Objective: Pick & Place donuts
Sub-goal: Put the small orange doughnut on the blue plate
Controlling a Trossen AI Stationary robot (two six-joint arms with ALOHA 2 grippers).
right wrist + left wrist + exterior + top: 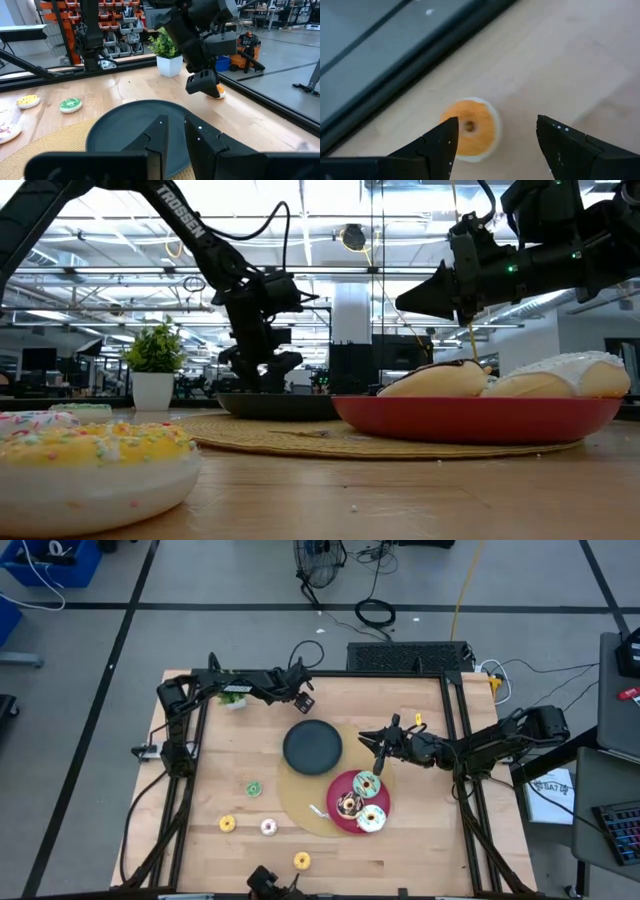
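Observation:
A small orange donut (468, 129) lies flat on the wooden table near its far edge. My left gripper (497, 121) slants down over it, open. The donut sits between the fingers, close beside one fingertip (445, 137); whether that tip touches it I cannot tell. From the right wrist view the same gripper (202, 82) stands right in front of the donut (219, 92). My right gripper (380, 743) hovers level and slightly open between the black plate (312, 746) and the red plate (340, 785). Three larger donuts lie on the red plate: mint-green (365, 783), chocolate (348, 805), white (371, 818).
Both plates rest on a round woven mat (300, 810). Small donuts lie loose on the near left of the table: green (254, 789), yellow (227, 824), pink (268, 827), another yellow (301, 860). A potted plant (234, 697) stands at the far left, close to my left arm.

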